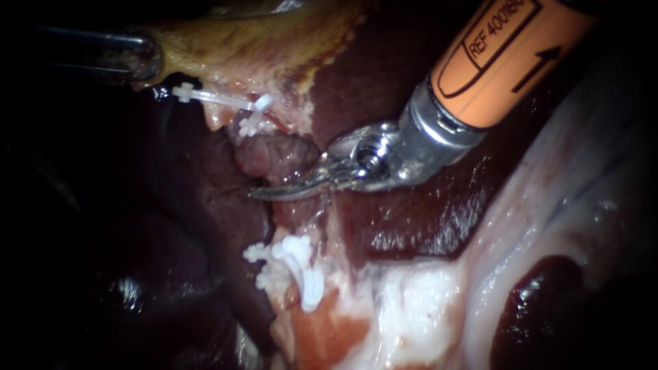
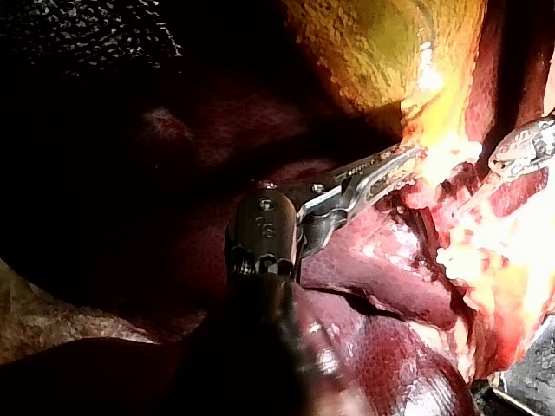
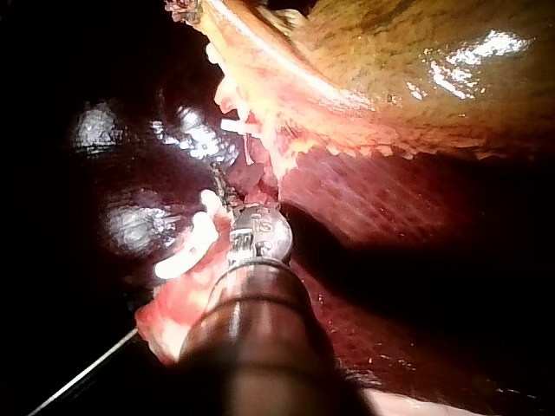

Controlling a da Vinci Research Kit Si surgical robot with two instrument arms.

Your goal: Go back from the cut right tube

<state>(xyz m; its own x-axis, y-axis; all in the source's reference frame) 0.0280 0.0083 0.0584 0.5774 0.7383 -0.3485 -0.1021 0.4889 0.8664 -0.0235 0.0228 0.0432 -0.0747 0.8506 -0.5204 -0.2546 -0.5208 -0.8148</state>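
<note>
Currently: left instrument [image 2: 381, 169] — jaws pinching the gallbladder [image 1: 260, 27] edge, apparently holding it up so the field lies spread. Right instrument [image 1: 288, 188] — jaws pressed together, gripping nothing, tip in the gap of the cut tube [image 1: 274, 156], between upper clips [image 1: 255, 113] and lower clips [image 1: 298, 264]. It looks free to withdraw.

The liver [image 1: 411, 226] is dark maroon with glossy white glints. The gallbladder [image 1: 260, 34] is olive-yellow mottled with brown, and its edge is fringed pale cream. The clips [image 1: 301, 267] are white. The right instrument [image 1: 288, 186] has an orange shaft printed with black outlines, then bright silver metal. The left instrument [image 1: 145, 58] is dark grey steel. The fatty tissue [image 1: 521, 226] is whitish pink, faintly streaked blue.
</note>
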